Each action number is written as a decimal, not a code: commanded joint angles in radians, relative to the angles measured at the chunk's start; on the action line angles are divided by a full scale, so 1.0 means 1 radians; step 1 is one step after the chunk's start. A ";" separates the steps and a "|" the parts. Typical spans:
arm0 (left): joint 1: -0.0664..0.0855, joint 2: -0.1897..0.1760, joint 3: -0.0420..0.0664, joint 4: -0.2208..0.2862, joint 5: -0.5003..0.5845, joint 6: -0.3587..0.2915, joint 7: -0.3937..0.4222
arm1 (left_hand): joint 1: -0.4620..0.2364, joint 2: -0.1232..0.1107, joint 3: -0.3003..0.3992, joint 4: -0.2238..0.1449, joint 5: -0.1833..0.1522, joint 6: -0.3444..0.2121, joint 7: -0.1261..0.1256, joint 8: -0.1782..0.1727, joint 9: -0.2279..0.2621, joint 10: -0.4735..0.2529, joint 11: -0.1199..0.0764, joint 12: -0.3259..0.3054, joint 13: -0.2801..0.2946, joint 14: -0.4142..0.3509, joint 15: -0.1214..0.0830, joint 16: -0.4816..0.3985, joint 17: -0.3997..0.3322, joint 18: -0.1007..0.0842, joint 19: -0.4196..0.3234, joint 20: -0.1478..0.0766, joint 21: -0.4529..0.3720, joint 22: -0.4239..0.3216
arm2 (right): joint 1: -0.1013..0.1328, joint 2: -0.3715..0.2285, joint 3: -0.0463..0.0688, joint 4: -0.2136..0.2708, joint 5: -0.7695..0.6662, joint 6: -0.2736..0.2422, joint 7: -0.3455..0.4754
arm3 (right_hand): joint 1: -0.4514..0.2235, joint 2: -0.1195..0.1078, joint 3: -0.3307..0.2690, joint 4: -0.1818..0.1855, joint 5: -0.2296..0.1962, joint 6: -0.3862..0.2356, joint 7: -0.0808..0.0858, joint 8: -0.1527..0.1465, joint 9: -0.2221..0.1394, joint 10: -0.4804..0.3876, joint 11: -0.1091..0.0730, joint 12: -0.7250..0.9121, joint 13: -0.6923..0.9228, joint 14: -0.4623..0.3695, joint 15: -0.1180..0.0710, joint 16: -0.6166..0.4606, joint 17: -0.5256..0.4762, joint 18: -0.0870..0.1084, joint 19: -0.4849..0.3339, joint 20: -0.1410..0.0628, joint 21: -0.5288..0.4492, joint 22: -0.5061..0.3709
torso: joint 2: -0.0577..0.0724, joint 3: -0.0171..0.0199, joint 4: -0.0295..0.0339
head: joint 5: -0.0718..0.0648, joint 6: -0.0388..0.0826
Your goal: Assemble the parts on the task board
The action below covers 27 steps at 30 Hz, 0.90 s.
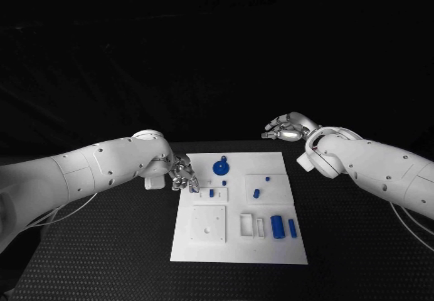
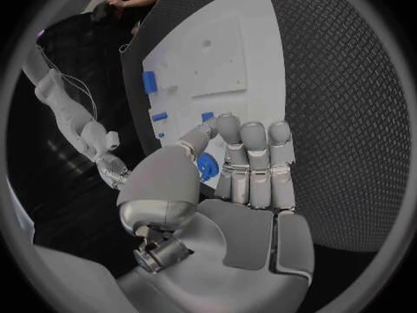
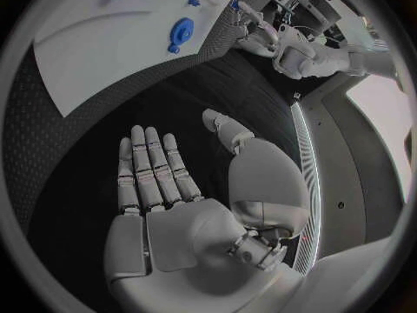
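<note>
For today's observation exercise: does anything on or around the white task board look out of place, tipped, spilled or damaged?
Nothing stands out. The task board lies flat on the table, the blue parts rest on it except for one held in the left hand's fingertips, and nothing looks spilled or broken. The left hand is at the board's far left edge; the right hand is open beyond it.

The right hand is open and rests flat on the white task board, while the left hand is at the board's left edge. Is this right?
Not quite. The right hand is open, but it hangs beyond the far right corner of the task board, not on it, as the head view shows. The left hand is indeed at the board's left edge.
</note>
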<state>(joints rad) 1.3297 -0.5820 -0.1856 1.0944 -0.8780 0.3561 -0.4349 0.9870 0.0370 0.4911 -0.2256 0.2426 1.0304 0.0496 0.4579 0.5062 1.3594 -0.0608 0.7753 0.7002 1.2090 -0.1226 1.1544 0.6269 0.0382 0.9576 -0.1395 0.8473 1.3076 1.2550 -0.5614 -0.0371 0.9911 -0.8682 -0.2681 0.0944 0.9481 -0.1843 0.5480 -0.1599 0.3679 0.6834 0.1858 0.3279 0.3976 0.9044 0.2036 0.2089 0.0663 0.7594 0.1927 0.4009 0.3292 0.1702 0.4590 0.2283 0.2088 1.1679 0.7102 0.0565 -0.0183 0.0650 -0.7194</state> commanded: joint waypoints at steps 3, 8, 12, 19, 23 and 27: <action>0.001 0.012 -0.001 0.003 -0.004 -0.005 -0.015 | 0.017 0.018 0.058 -0.062 0.008 0.003 0.003 -0.003 0.022 -0.005 0.002 0.001 0.002 -0.004 0.001 0.000 0.001 -0.011 -0.005 -0.077 -0.002 0.022 | 0.000 0.002 0.000 0.000 -0.004 0.012 0.005 | 0.009 0.000 -0.003 0.003 0.004 -0.006 0.056 0.004 -0.002 0.007 0.001 -0.007 0.001 0.005 0.005 -0.005 -0.002 -0.019 0.001 -0.003 -0.004 0.002 | 0.000 0.0006 0.0014 | 0.000 -0.002; 0.000 0.019 -0.004 0.004 -0.008 -0.041 -0.014 | 0.017 0.018 0.055 -0.061 0.017 0.005 0.002 -0.005 0.029 -0.002 0.001 0.004 0.005 0.000 -0.001 0.003 0.002 -0.009 0.000 -0.078 0.002 0.022 | 0.000 0.002 0.000 0.001 -0.004 0.012 0.005 | 0.009 0.000 -0.003 0.003 0.004 -0.006 0.056 0.004 -0.002 0.007 0.001 -0.008 0.001 0.005 0.005 -0.005 -0.002 -0.020 0.002 -0.003 -0.004 0.002 | 0.000 0.0000 0.0024 | 0.000 -0.003; 0.000 0.027 -0.006 0.004 -0.010 -0.038 -0.017 | 0.017 0.018 0.054 -0.062 0.024 0.007 0.000 -0.006 0.035 0.001 0.000 0.006 0.007 0.003 -0.003 0.006 0.002 -0.008 0.003 -0.079 0.005 0.021 | 0.000 0.003 0.001 0.001 -0.004 0.011 0.005 | 0.009 0.000 -0.003 0.003 0.004 -0.006 0.056 0.004 -0.002 0.007 0.001 -0.008 0.001 0.005 0.005 -0.005 -0.002 -0.020 0.002 -0.003 -0.005 0.002 | 0.000 -0.0003 0.0019 | -0.001 -0.002; -0.002 0.053 -0.022 -0.009 -0.030 -0.025 -0.039 | 0.019 0.016 0.053 -0.063 0.032 0.009 -0.001 -0.008 0.042 0.003 -0.002 0.008 0.009 0.007 -0.005 0.009 0.004 -0.006 0.006 -0.080 0.008 0.022 | 0.000 0.007 0.001 0.000 -0.004 0.011 0.006 | 0.009 0.000 -0.003 0.003 0.004 -0.006 0.056 0.004 -0.002 0.007 0.001 -0.009 0.001 0.005 0.005 -0.005 -0.002 -0.020 0.002 -0.003 -0.005 0.002 | 0.000 -0.0001 0.0011 | 0.000 -0.003; -0.004 0.061 -0.024 -0.020 -0.049 -0.018 -0.046 | 0.021 0.015 0.053 -0.063 0.038 0.011 -0.003 -0.009 0.047 0.005 -0.003 0.010 0.010 0.009 -0.007 0.012 0.004 -0.006 0.009 -0.081 0.011 0.022 | 0.000 0.007 0.001 -0.001 -0.004 0.011 0.006 | 0.009 0.000 -0.003 0.003 0.004 -0.006 0.056 0.004 -0.002 0.008 0.001 -0.009 0.001 0.005 0.005 -0.006 -0.002 -0.020 0.002 -0.003 -0.005 0.003 | 0.000 -0.0002 -0.0001 | -0.001 -0.003; -0.005 0.069 -0.025 -0.034 -0.064 -0.007 -0.048 | 0.022 0.014 0.053 -0.064 0.042 0.012 -0.003 -0.010 0.050 0.007 -0.004 0.012 0.012 0.011 -0.008 0.014 0.005 -0.005 0.010 -0.081 0.013 0.022 | 0.000 0.007 0.001 -0.001 -0.004 0.011 0.006 | 0.009 0.000 -0.004 0.003 0.004 -0.006 0.056 0.004 -0.002 0.008 0.001 -0.010 0.001 0.005 0.005 -0.006 -0.002 -0.020 0.002 -0.003 -0.006 0.003 | 0.000 0.0003 0.0006 | -0.001 -0.005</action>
<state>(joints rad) 1.3249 -0.5187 -0.2102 1.0648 -0.9119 0.3327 -0.4721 0.9871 0.0371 0.4893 -0.2295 0.2816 1.0281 0.0519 0.4463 0.5434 1.3620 -0.0634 0.7852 0.7110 1.2169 -0.1269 1.1625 0.6314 0.0382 0.9584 -0.1387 0.8559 1.3073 1.2549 -0.5551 -0.0370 0.9905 -0.8682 -0.2673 0.0943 0.9481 -0.1843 0.5480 -0.1599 0.3679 0.6834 0.1858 0.3279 0.3968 0.9044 0.2036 0.2050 0.0664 0.7594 0.1927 0.4009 0.3284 0.1702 0.4590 0.2283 0.2088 1.1692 0.7100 0.0562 -0.0178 0.0650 -0.7235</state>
